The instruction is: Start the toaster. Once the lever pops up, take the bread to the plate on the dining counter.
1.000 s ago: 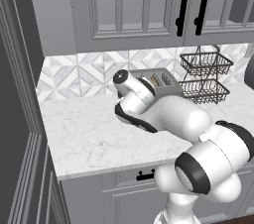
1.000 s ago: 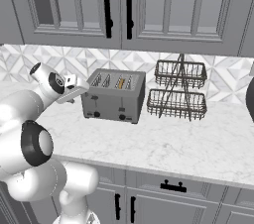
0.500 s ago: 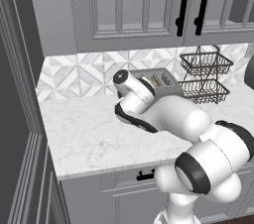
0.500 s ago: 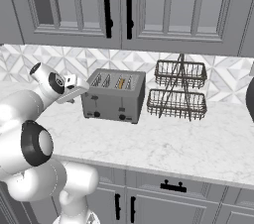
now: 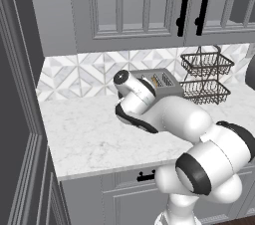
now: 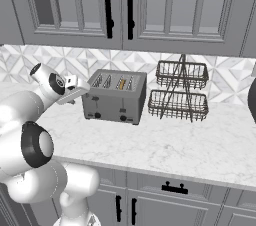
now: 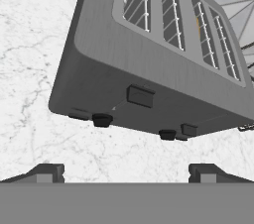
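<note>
- The toaster [image 6: 115, 97] sits on the marble worktop [image 6: 190, 145], back near the patterned tile backsplash [image 6: 145, 62], with a two-tier wire rack [image 6: 181, 91] just beside it on the right.
- It reads as a stiff metal box, heavy enough, I'd judge, to stay put under a downward push on a lever; the brushed sides look slick, so no sense grabbing the body.
- The place to act is the front face: the nearer slider lever [image 7: 140, 96] stands out as a small dark tab, high in its travel, and a second lever [image 7: 189, 130] sits farther along, with dark knobs [image 7: 101, 120] below.
- The bread [image 6: 122, 84] shows as a thin golden slice standing in one of the right-hand slots; a sliver of orange also peeks through the slot wires in the hand view. Light, brittle and crumbly by the look of it — take it gently by the top edge, across its thin faces.
- The gripper [image 7: 126, 172] hangs in front of the toaster with its jaws spread wide and nothing between them, apart from the front face.
- The hand view gives the levers and knobs close up, which the left base view cannot: there the arm's white bulk covers the toaster's front.
- The right base view gives the layout: hand to the toaster's left front, rack on its far side.
</note>
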You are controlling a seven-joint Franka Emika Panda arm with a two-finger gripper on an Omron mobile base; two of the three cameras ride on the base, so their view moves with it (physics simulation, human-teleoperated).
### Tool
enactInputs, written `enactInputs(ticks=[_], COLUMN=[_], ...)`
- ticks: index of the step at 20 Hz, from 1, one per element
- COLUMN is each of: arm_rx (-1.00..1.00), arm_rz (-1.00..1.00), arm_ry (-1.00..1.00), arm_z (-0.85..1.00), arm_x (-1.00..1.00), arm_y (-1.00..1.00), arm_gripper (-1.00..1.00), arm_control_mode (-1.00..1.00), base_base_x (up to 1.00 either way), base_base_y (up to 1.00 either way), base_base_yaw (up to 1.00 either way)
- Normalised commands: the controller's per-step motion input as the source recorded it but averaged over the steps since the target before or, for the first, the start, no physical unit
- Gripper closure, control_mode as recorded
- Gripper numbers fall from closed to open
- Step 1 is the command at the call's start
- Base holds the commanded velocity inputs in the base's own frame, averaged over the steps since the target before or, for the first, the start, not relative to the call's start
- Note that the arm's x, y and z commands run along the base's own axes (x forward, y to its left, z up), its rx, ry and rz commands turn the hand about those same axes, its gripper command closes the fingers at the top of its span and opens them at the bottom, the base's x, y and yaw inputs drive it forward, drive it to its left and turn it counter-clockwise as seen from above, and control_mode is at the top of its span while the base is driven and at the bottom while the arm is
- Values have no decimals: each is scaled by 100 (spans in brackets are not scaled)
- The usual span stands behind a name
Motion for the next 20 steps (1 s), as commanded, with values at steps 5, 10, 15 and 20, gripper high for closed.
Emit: enactInputs(ticks=[5, 10, 15, 20], arm_rx=[0, 0, 3, 3], arm_rz=[0, 0, 0, 0], arm_ry=[0, 0, -2, -1], arm_z=[0, 0, 0, 0], arm_x=[0, 0, 0, 0], arm_y=[0, -18, -70, -67], arm_gripper=[-100, -100, -100, -100], arm_control_mode=[-100, -100, -100, -100], base_base_x=[0, 0, 0, 0], base_base_y=[0, 0, 0, 0], base_base_yaw=[0, 0, 0, 0])
